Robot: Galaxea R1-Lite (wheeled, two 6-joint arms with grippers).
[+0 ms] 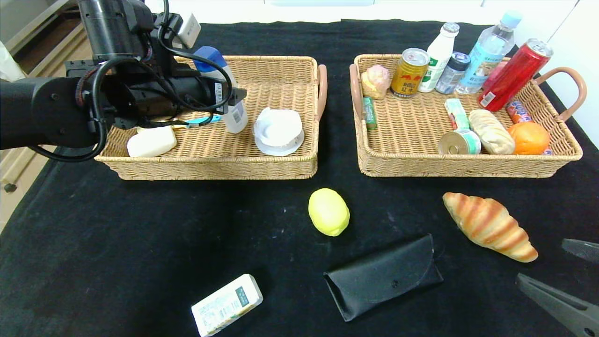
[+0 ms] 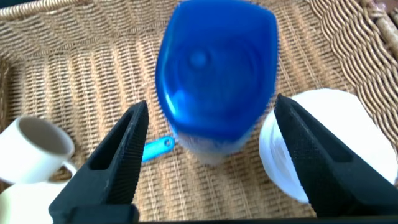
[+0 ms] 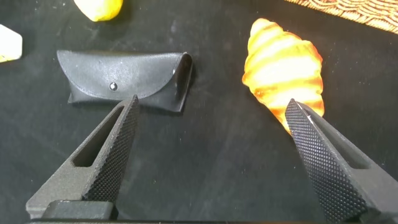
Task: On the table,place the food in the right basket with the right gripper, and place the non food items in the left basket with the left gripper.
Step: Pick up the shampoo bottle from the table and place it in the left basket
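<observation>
My left gripper hangs open over the left basket. The white shampoo bottle stands in that basket, and its blue cap sits between the fingers with a gap on each side. My right gripper is open low at the table's near right, beside the croissant, with nothing between its fingers. The lemon, the black glasses case and the white carton lie on the black cloth. The right basket stands behind the croissant.
The left basket also holds a white mug, a white round tub and a small blue piece. The right basket holds several cans, bottles, a bread roll and an orange.
</observation>
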